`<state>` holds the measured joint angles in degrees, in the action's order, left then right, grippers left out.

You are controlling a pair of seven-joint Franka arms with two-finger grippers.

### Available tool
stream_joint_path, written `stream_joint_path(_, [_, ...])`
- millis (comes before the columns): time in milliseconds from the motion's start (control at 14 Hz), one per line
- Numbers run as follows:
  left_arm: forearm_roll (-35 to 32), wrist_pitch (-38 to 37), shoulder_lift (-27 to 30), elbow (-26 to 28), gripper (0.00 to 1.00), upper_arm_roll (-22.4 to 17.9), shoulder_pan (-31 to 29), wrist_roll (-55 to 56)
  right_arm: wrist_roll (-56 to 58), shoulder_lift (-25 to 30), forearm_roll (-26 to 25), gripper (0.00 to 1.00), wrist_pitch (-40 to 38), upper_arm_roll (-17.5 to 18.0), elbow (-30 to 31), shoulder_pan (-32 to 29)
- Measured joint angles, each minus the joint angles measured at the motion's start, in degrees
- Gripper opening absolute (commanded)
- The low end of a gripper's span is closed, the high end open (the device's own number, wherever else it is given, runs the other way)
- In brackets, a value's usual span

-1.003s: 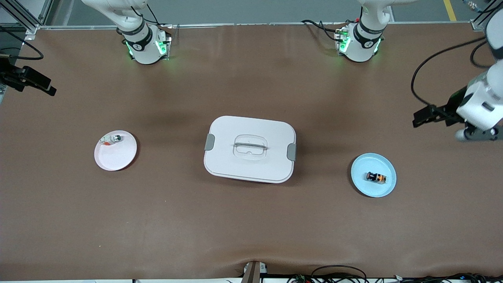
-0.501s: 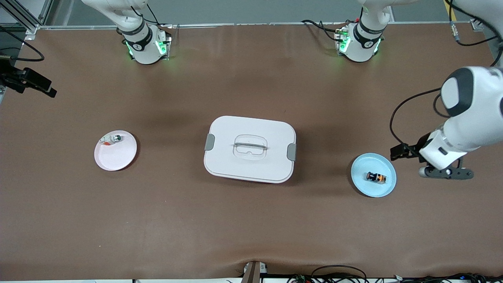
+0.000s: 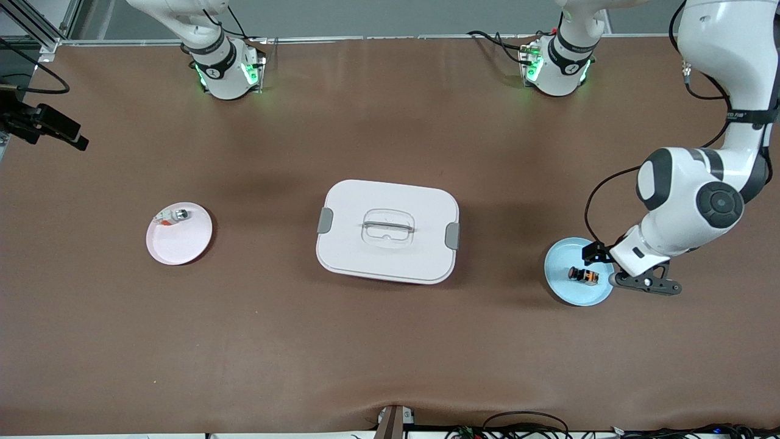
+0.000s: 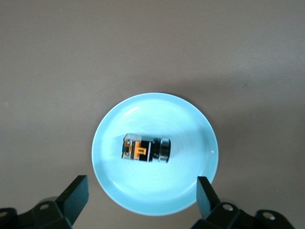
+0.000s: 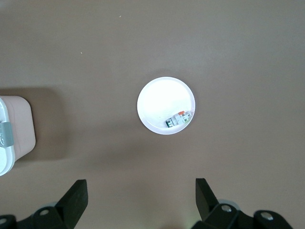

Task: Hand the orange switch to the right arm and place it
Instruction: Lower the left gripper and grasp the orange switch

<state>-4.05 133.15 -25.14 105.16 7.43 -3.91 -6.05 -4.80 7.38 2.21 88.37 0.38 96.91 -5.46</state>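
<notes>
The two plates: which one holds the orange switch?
The blue plate toward the left arm's end holds the orange switch. The pink plate holds a silvery-white part instead.

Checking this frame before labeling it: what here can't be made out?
- Left claw: open over the blue plate; in the front view the arm's wrist partly hides it.
- Right claw: open; out of the front view.
- Orange switch: round face not visible.
- Small part on the white plate: too small to identify.

The surface wears a matt brown, slightly wrinkled covering. The blue plate shines glossy and smooth. The white box looks like satin plastic.
</notes>
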Motion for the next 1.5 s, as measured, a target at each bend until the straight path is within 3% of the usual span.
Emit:
stream_joint_path(430, [-0.3,6.8,-6.4,0.0,1.00,0.0,0.0,-0.5,0.0,0.0,0.0,1.00,0.2,0.0,0.1,0.0])
stream_joint_path(1504, [-0.3,9.4,-10.2,-0.1,1.00,-0.2,-0.3,-7.6,0.2,0.0,-1.3,1.00,0.2,0.7,0.2,0.0])
